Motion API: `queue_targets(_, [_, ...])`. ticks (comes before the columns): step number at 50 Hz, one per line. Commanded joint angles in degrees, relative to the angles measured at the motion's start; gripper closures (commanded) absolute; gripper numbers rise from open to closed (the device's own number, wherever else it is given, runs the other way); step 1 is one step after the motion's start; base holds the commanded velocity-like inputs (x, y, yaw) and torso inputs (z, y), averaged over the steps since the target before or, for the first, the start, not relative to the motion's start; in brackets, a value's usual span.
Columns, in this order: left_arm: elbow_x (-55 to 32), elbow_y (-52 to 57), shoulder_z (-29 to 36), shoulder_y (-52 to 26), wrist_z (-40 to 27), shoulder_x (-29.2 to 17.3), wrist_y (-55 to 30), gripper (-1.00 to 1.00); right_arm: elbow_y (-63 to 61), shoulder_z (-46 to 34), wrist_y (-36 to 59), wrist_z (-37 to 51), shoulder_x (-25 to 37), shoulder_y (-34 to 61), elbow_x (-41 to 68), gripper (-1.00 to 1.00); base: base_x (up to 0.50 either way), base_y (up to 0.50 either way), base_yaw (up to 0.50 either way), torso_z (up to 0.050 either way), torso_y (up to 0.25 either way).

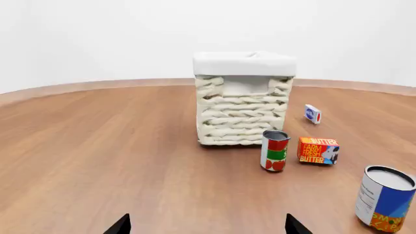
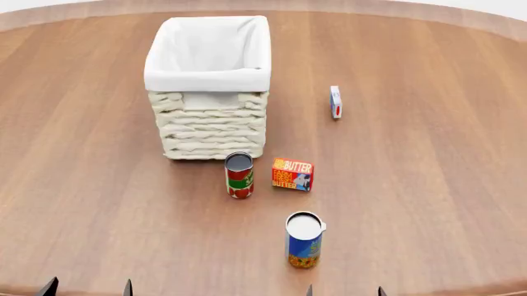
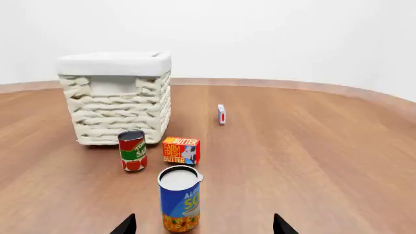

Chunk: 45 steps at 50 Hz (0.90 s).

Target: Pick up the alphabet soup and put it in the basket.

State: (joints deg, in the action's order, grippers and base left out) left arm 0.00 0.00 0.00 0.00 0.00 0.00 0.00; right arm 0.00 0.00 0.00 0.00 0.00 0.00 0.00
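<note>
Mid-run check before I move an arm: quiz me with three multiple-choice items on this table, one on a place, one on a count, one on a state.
1. In the head view, what stands nearest the robot?
A. the blue-labelled, white-topped soup can
B. the orange butter box
C. the red-and-green tomato can

2. How many cans are on the wooden table?
A. one
B. two
C. three

3. What is inside the cream woven wicker basket with white cloth lining?
A. a can
B. the butter box
C. nothing visible

Answers:
1. A: the blue-labelled, white-topped soup can sits lowest in the head view, nearer than the orange butter box and the red-and-green tomato can.
2. B: only those two cans stand on the wooden table.
3. C: the cream woven wicker basket with white cloth lining shows only bare lining.
</note>
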Motion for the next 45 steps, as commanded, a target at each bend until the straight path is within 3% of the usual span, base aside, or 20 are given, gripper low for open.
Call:
queue_targets(1, [-1.4,-0.3,1.6,-0.1,-1.6,-1.4,0.2,-1.0,0.0,-0.8,0.0,0.8,0.6,0.0,0.6,-1.0,0.0,0.0,0.0,0.0,0.0])
queue_targets(6, [-0.5,6.9,1.6,1.8,-4.7,-2.4,-2.4,-1.0,-6.5,-2.3,1.8,2.2,2.0,-1.1,1.3,-1.0,0.0,0.0,0.0,0.0,0.0])
queue_targets(14, [-0.2,27.1,2.5,7.8,-7.0,-3.5,-8.9,-1.0,-23.2,-3.4,6.0,4.0,3.6,-5.3,1.1,-1.0,0.0,0.0,0.0,0.0,0.0])
queue_targets(20, [1.3,33.8,3.6,9.7,-8.3,-4.3,-11.6,-1.0,-32.2,-3.8,11.3,4.7,4.8,-6.3,1.6,-1.0,0.0,0.0,0.0,0.0,0.0])
queue_targets(27, [2.0,40.6,4.9,11.9,-9.1,-5.1,-13.4,-1.0,-34.7,-4.1,10.1,5.2,5.5,-8.0,2.2,-1.0,0.0,0.0,0.0,0.0,0.0])
queue_targets(45, [0.9,42.0,6.1,12.6,-10.3,-6.9,-12.5,-1.0,-35.1,-4.9,9.6,5.8,6.9,-8.2,5.0,-1.0,0.4,0.0,0.0,0.0,0.0])
